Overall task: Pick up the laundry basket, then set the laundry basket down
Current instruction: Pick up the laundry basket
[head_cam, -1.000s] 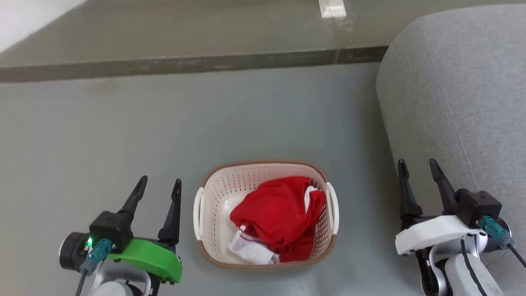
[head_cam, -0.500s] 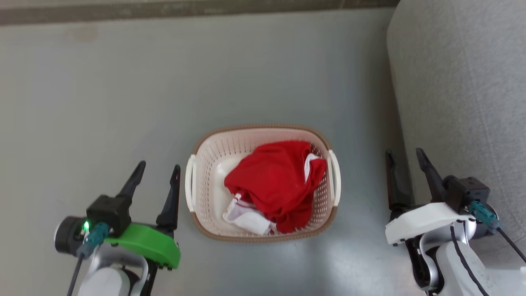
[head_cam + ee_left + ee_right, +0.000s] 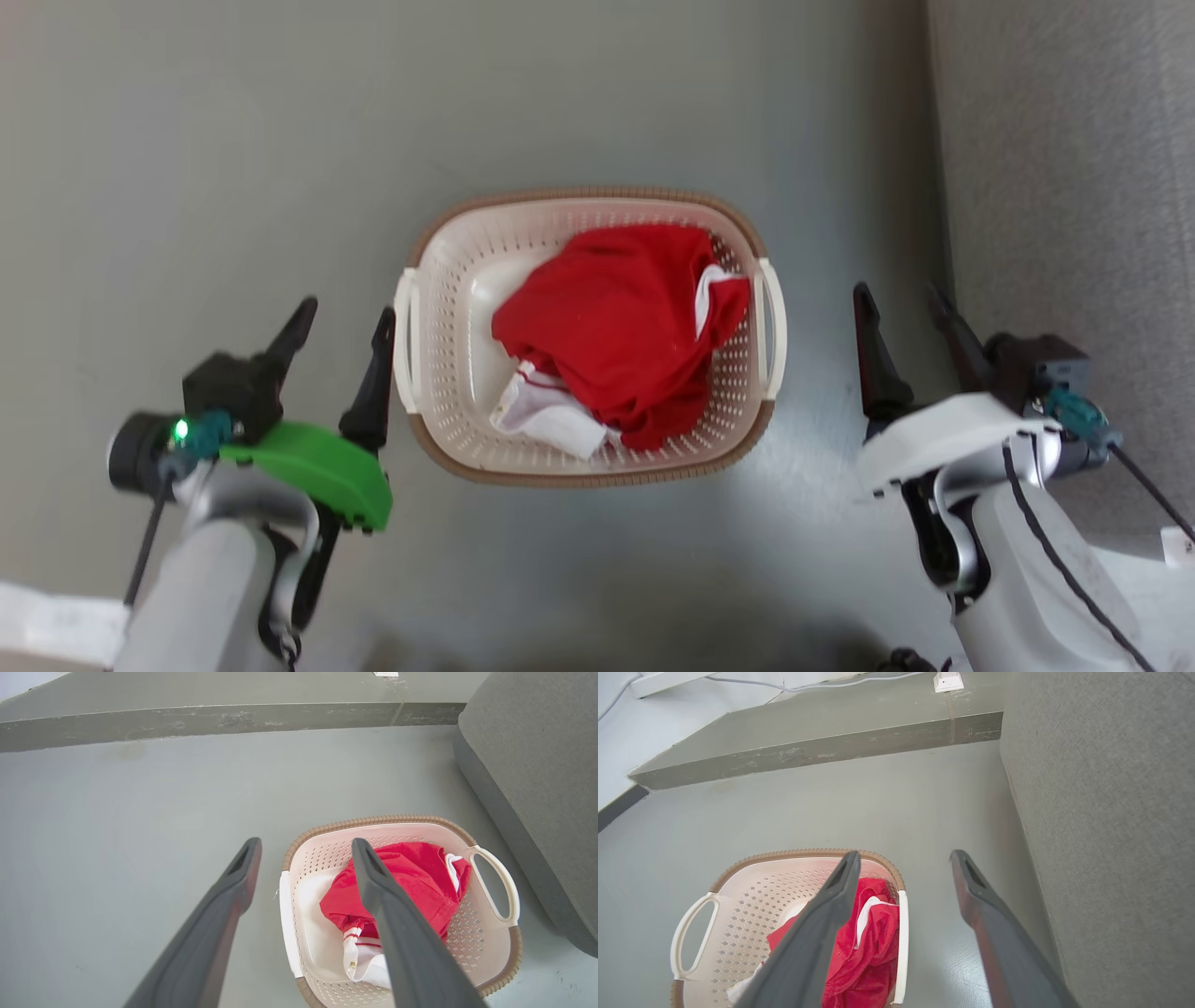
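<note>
Floor between the grippers holds the laundry basket, handles facing left and right; the left gripper, spread and empty, sits nearer its handle than the likewise spread right gripper.

Smooth grey floor spreads ahead of the left end effector, a grey fabric sofa rises just beside the right end effector, and well ahead a raised step meets a pale wall.

Grey floor bears the laundry basket, near a sofa.
</note>
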### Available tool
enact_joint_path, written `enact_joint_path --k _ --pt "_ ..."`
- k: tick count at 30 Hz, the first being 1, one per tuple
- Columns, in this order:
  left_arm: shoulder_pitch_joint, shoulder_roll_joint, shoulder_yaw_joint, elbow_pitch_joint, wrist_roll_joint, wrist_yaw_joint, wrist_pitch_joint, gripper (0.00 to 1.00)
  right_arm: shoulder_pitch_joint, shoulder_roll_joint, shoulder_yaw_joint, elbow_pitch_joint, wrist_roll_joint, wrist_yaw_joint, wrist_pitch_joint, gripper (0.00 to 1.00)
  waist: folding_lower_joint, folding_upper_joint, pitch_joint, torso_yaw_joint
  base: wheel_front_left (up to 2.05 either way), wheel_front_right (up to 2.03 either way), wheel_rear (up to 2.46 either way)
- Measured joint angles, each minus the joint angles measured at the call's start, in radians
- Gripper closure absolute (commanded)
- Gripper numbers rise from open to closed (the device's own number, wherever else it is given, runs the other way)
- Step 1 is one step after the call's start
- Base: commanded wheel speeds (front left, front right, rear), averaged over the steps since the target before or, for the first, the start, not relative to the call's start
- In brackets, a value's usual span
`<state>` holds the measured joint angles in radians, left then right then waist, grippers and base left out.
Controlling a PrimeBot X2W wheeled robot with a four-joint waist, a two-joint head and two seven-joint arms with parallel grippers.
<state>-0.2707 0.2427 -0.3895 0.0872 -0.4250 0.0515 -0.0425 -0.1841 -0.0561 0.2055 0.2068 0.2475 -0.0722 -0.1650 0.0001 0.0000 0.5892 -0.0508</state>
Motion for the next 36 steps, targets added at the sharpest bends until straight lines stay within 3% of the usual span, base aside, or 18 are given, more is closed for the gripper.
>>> enact_joint_path --k 18,36 --pt "-0.294 -0.014 -0.014 0.228 -0.010 -0.101 0.040 0.00 -0.239 -0.001 0.066 0.136 0.026 0.000 0.020 0.00 0.0001 0.0000 0.257 -0.011 0.00 0.00 0.00" --pt "-0.434 -0.030 -0.044 0.490 -0.010 -0.153 0.031 0.00 -0.350 -0.004 0.183 0.283 0.124 0.001 0.007 0.00 0.0000 0.0000 0.399 -0.029 0.00 0.00 0.00"
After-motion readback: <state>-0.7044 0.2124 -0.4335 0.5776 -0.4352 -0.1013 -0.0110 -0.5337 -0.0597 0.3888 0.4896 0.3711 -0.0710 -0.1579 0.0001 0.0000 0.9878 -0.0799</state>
